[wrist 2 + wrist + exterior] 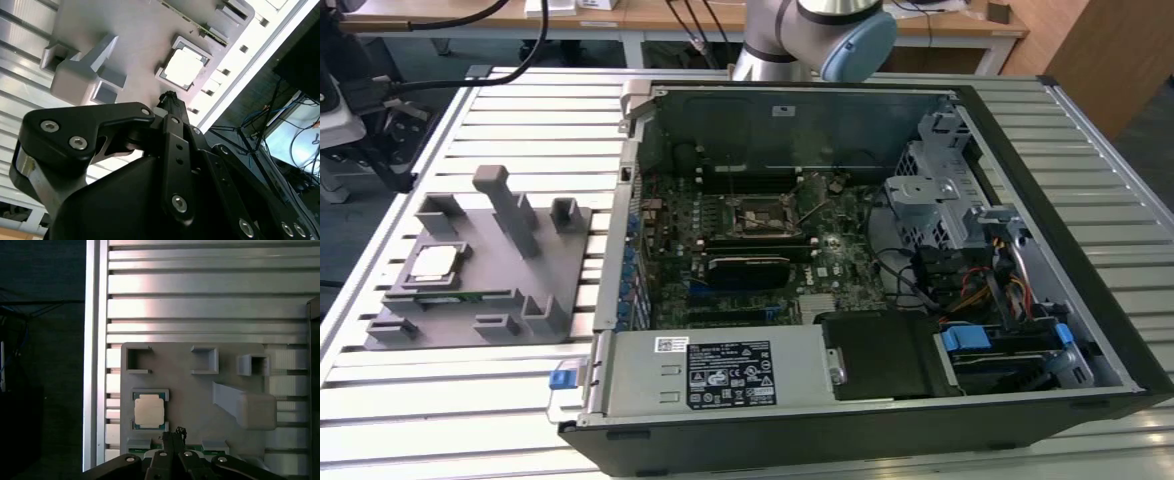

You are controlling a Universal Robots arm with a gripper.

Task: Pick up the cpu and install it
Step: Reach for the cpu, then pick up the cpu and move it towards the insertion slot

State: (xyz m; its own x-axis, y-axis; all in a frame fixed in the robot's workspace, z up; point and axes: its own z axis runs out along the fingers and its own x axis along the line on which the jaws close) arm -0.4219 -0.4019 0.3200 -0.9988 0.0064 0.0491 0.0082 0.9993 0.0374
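Open case (pixel 854 432) lying on slatted desk (pixel 467 400), board up. Socket (pixel 755 215) mid-board; black block (pixel 747 270) just beside it on near side. Grey fixture (pixel 547 262) on desk, on exterior view's left of case. Cpu (pixel 434 263) flat in fixture pocket; green stick (pixel 478 294) near it. Arm (pixel 814 35) behind case's far wall.

The table (pixel 200 290) was shiny metal with ribs. The grey holder (pixel 195 390) on it looked like dull, smooth plastic. The cpu (pixel 149 411) had a pale, smooth metal top that shone a bit. My gripper (pixel 173 432) was dull black metal with shiny silver screws (pixel 179 202). The computer case (pixel 854 445) was dull black outside and bare grey metal inside.
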